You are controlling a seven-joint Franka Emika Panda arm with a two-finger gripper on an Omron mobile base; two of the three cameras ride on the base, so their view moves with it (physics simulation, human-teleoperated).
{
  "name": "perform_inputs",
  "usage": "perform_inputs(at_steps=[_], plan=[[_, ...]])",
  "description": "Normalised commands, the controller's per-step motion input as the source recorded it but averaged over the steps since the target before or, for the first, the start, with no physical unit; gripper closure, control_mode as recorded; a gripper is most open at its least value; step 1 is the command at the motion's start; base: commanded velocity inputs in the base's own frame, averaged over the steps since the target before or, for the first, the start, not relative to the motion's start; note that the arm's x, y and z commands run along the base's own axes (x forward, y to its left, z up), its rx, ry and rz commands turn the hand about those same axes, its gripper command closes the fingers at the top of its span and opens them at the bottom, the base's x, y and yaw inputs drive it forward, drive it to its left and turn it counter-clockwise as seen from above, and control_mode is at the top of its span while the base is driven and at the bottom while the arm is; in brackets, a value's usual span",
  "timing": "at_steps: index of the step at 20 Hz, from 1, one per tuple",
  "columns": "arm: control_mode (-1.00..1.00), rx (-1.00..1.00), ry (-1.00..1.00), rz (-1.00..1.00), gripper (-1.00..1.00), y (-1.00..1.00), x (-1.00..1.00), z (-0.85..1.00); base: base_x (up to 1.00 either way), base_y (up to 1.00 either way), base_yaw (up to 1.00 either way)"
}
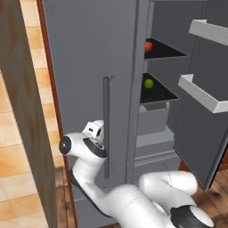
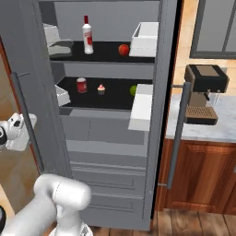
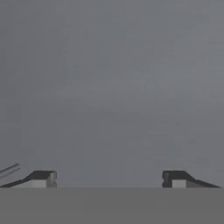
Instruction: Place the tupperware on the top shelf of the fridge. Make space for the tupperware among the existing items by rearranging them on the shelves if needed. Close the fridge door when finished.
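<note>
Since the claw is seen spread wide, w/ nothing between its tips and only flat grey panel ahead of it, the step in hand is judged to be door-closing at the fridge.

Far left, the left door is faced by the hand, which is held just beside the long handle, approx. at its lower half. Whether the panel is touched cannot be told.

Inside, at the left end of the top shelf, a pale flat shape is made out that is prob. the tupperware; blurred, so not certain. Next along the same shelf: bottle, then red fruit. On the lower shelf: can, cupcake, green fruit.

Further right, the right door is swung wide open, its bins facing inward. Beyond it a coffee machine is carried by the counter.

To be done well: the push should be applied flat and square, near the handle side and not the hinge side, slow and steady so nothing on the shelves is jolted. The tips should be kept clear of the handle gap. The right door would need the same afterwards.
</note>
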Motion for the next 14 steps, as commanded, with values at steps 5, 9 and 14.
perform_inputs(at_steps=[5, 9, 14], plan=[[-1.0, 0.24, -0.01, 0.41, -1.0, -0.99, 0.55, 0.0, 0.0, 0.0, 0.0], [-1.0, 0.13, 0.0, 0.26, -1.0, -0.31, 0.98, 0.0, 0.0, 0.0, 0.0], [-1.0, 0.01, 0.08, 0.08, -1.0, 0.06, 1.0, 0.0, 0.0, 0.0, 0.0]])
